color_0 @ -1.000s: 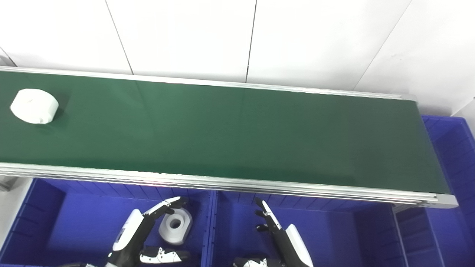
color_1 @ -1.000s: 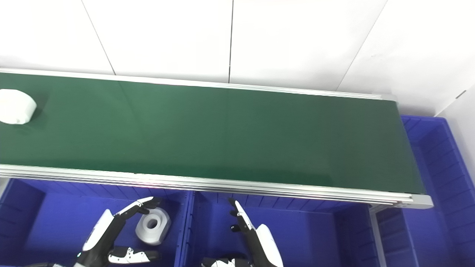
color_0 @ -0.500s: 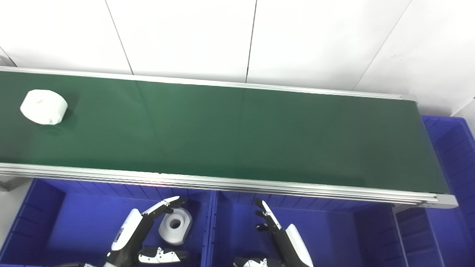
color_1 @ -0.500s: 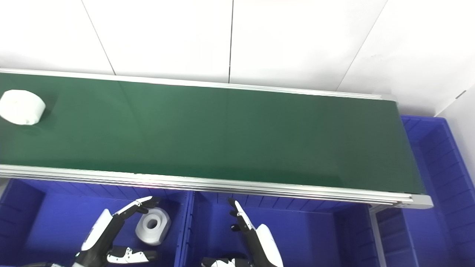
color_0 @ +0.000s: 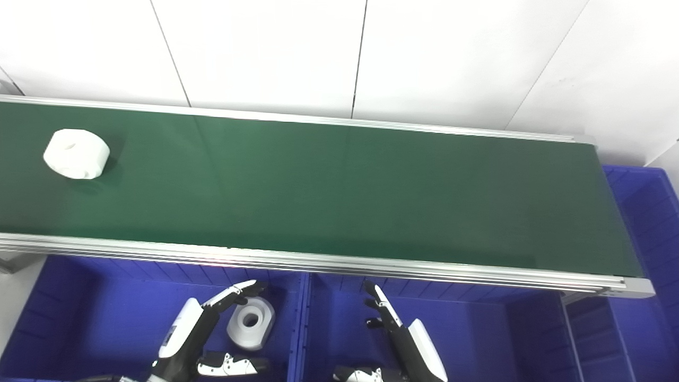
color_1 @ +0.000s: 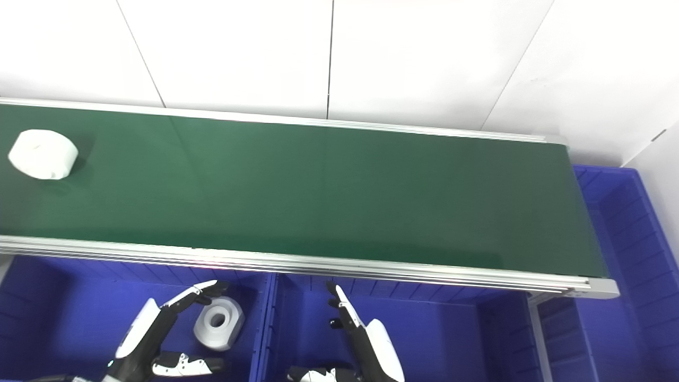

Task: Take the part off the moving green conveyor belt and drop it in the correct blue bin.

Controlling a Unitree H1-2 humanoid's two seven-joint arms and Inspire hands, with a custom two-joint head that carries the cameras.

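Note:
A white round part (color_0: pixel 77 154) lies on the green conveyor belt (color_0: pixel 339 191) near its far left end. Below the belt, my left hand (color_0: pixel 204 339) hovers open over the left blue bin (color_0: pixel 106 318), fingers spread beside a white ring-shaped part (color_0: pixel 250 322) that rests in that bin. My right hand (color_0: pixel 403 345) is open too, fingers pointing up over the middle blue bin (color_0: pixel 477 329). Neither hand holds anything, and both are far from the part on the belt.
A third blue bin (color_0: pixel 647 212) stands past the belt's right end. Aluminium rails (color_0: pixel 339 262) edge the belt front and back. A white panelled wall rises behind.
The white part on the belt has travelled to the right. Both hands have stayed where they were, open.

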